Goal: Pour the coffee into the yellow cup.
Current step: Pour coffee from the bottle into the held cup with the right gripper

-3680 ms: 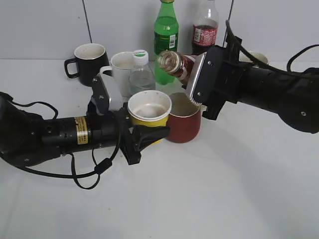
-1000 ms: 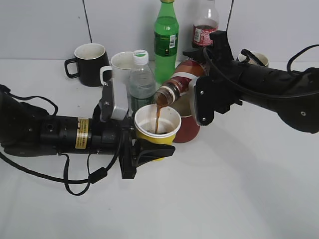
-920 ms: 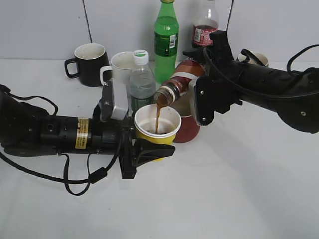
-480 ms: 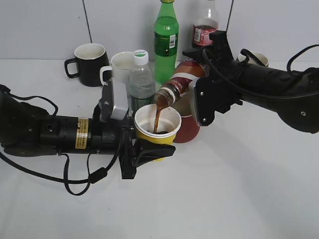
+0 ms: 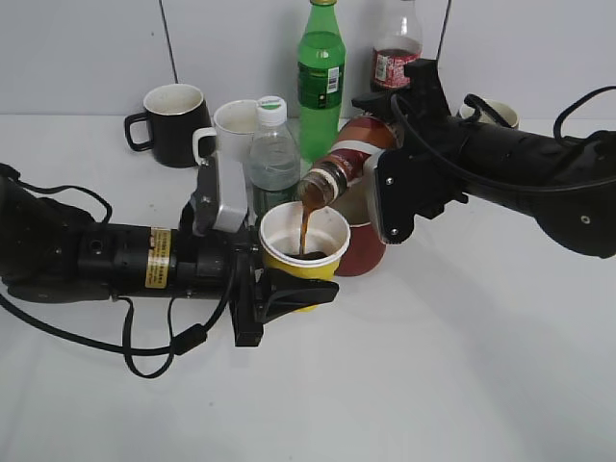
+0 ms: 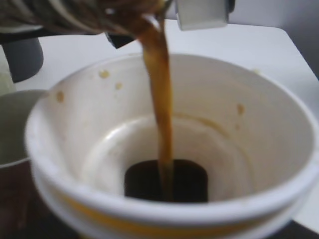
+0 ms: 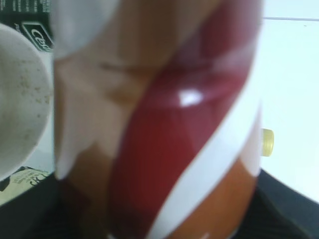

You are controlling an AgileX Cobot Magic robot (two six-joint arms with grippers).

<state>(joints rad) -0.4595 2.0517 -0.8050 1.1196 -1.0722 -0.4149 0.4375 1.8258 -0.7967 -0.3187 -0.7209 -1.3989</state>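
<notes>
My left gripper is shut on the yellow cup, holding it upright near the table's middle. The cup's white inside fills the left wrist view, with a dark pool of coffee at its bottom. My right gripper is shut on the coffee bottle, tilted with its open neck down over the cup. A brown stream runs from the neck into the cup, also visible in the left wrist view. The bottle's swirl label fills the right wrist view.
A dark red mug stands right behind the cup. A white-capped bottle, white mug, black mug, green bottle and red-labelled cola bottle stand at the back. Another cup stands behind the right arm.
The bottle went from tilted above the dark red mug to pouring over the cup, which moved slightly right. Over the last second the stream keeps running and the pool has grown.
</notes>
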